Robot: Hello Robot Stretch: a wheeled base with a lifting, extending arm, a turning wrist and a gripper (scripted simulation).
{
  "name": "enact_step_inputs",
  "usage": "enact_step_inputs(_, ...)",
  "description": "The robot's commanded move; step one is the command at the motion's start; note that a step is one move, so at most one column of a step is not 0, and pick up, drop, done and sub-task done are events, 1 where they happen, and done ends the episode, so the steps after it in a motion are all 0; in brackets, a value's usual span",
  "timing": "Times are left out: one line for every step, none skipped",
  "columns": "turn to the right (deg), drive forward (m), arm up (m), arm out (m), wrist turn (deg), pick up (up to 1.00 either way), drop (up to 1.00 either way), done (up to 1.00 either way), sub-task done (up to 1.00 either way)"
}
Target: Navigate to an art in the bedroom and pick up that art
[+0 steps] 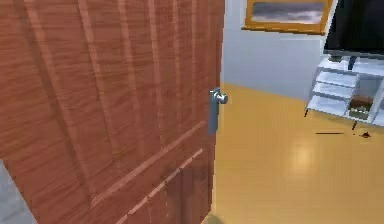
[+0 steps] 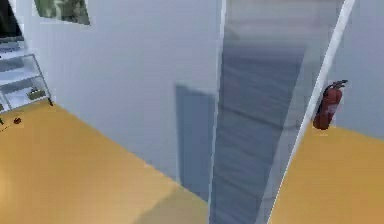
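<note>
Clearance is the worry: the reddish-brown panelled wooden door (image 1: 110, 110) stands closest, with its round silver knob (image 1: 218, 96) at its free edge. I judge this to be the approach leg, so I'd steer the base past that edge onto the orange-yellow floor (image 1: 270, 170) beyond the door, turning gently so nothing clips the knob. The claw's state I cannot tell.

Farther past the door stands a white open shelf unit (image 1: 345, 92) under a black flat screen (image 1: 358, 28). Farthest, on the white wall beyond the door's top corner, hangs a gold-framed picture (image 1: 288, 12), likely the art I'm after.

The arm side view adds a grey upright slab (image 2: 255, 130), possibly the door seen edge-on. It also adds a red fire extinguisher (image 2: 330, 105) on the floor beside that slab, and a pale-framed greenish picture (image 2: 62, 10) well away from it.
</note>
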Motion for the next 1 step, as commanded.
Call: enact_step_inputs(36.0, 0.00, 0.00, 0.00, 0.0, 0.00, 0.00, 0.00, 0.00)
